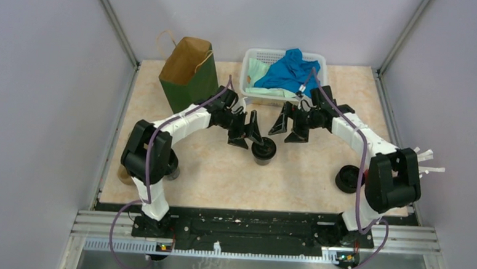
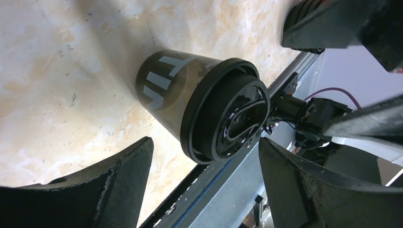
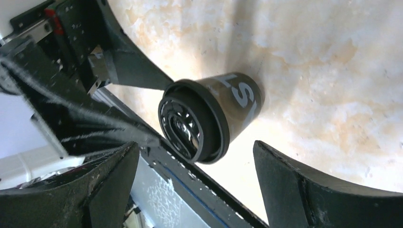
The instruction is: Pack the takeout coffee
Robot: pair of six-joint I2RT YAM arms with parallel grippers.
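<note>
A takeout coffee (image 1: 263, 150), a small black cup with a black ridged lid, stands upright in the middle of the table. My left gripper (image 1: 247, 137) is open and hovers just up-left of it. My right gripper (image 1: 288, 130) is open and hovers just up-right of it. Neither touches the cup. In the left wrist view the cup (image 2: 185, 95) stands beyond the open gripper (image 2: 205, 159). In the right wrist view the cup (image 3: 216, 116) likewise stands ahead of the open gripper (image 3: 196, 161). A second black cup (image 1: 348, 178) stands by the right arm's base.
A green and brown paper bag (image 1: 189, 70) stands open at the back left. A white basket (image 1: 252, 56) with blue cloth is at the back centre. A tan tray edge (image 1: 123, 175) shows behind the left arm. White sticks (image 1: 429, 162) poke out behind the right arm.
</note>
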